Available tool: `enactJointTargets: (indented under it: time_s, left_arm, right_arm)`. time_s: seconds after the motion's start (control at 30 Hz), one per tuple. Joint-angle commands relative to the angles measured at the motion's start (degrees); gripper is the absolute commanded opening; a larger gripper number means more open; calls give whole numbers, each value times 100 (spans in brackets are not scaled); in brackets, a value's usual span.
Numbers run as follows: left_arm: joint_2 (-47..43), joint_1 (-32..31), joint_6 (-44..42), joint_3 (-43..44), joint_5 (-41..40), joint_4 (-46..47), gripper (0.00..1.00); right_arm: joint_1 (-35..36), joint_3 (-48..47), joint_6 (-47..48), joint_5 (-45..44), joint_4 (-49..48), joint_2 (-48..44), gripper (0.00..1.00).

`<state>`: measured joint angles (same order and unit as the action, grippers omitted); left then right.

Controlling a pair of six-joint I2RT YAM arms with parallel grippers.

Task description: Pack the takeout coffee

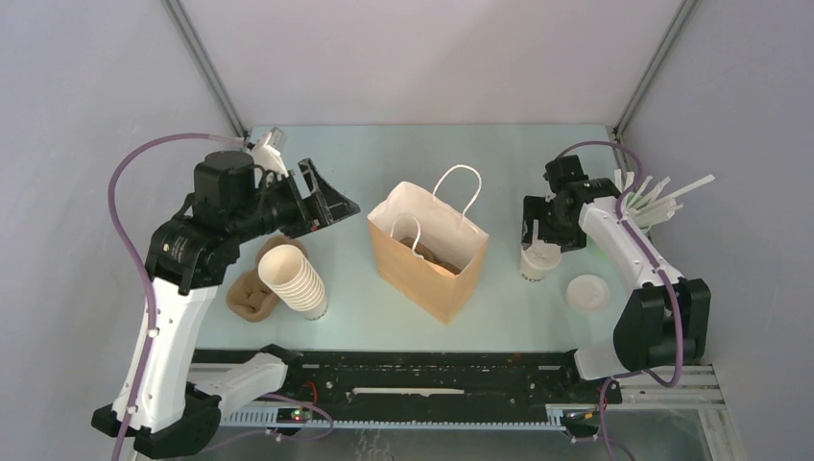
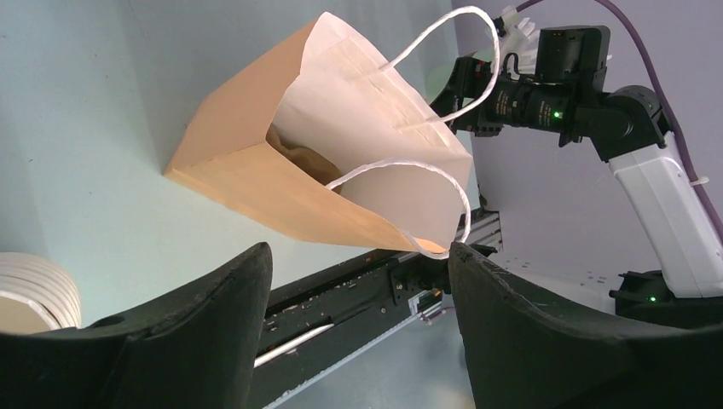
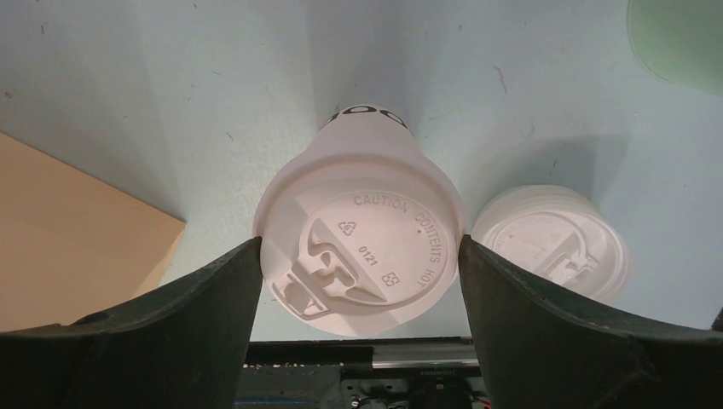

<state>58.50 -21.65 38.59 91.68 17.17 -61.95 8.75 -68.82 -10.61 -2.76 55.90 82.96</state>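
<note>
Right pincer (image 3: 360, 249) closing on lidded takeout coffee (image 3: 362, 223), upright on table (image 3: 128, 85)

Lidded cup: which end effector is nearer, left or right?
Right. The right end effector straddles the lidded cup, a finger on each side of its lid. The left end effector is beyond the paper bag, near the cup stack.

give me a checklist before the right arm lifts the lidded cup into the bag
1. The takeout coffee centred between the right jaws: ok.
2. Its lid seated flat: ok.
3. The right jaws firmly gripping it: cannot tell; they sit at the lid's rim on either side.
4. The paper bag upright, mouth open: ok.
5. The left jaws open and apart from the bag: ok.
6. The spare lid apart from the cup: ok.
</note>
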Motion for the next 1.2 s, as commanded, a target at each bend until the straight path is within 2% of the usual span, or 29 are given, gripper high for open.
enactJointTargets:
  time_s: [0.0,0.3,0.47,0.6,0.77,0.9,1.0,1.17]
  left_arm:
    - [25,-48,-35,174,-31,63,80]
    - [526,-161,-300,294,-799,217,78]
    - [1112,-203,-671,404,-1185,387,73]
    - [1781,-306,-1039,756,-1330,299,69]
    - [2592,-624,-1419,1420,-1561,47,67]
    - [3174,-932,-1720,1826,-1699,-230,61]
    - [3517,-1106,-1875,2072,-1915,-450,52]
    - [3907,-1305,-2078,2337,-2194,-676,43]
  right_arm:
    - [46,43,3,-116,-93,-140,89]
    - [-3,44,46,-224,82,-819,77]
    - [-14,43,132,353,133,-1638,77]
    - [-38,44,196,900,136,-2292,74]
    - [-66,7,244,936,284,-2938,68]
    - [-103,-171,331,1222,475,-3276,68]
    - [-111,-436,383,1565,652,-3441,66]
    - [-111,-893,438,1543,779,-3848,64]
